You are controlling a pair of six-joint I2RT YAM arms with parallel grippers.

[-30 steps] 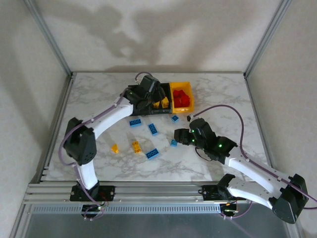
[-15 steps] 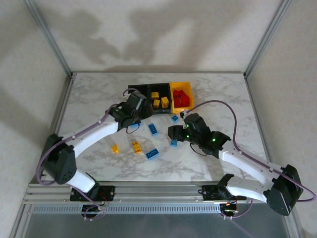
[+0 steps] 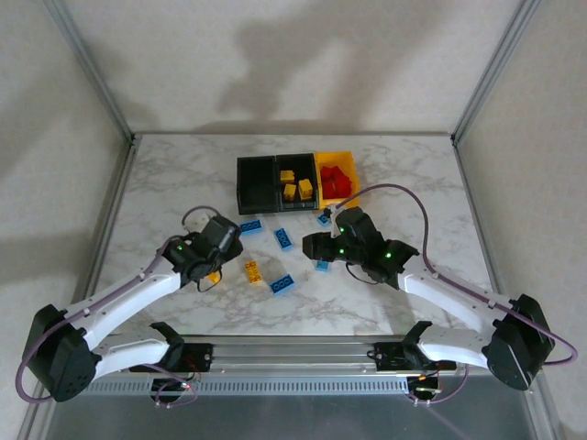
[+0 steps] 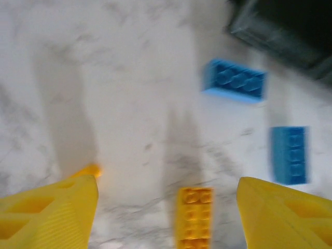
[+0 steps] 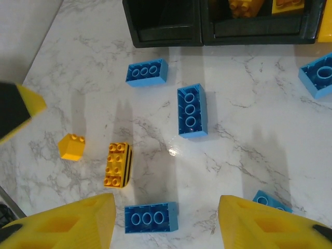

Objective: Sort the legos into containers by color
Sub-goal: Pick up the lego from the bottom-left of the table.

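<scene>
While left pincer [image 4: 167, 207] gapes, yellow lego [image 4: 195, 218] below

bins [image 3: 256, 187]: 3 — loose blue legos [image 5: 192, 110]: 5 — loose yellow legos [image 5: 118, 164]: 2

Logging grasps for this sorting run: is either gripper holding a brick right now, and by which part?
Nothing is held: the left gripper and the right gripper both hover with jaws open and empty.
</scene>
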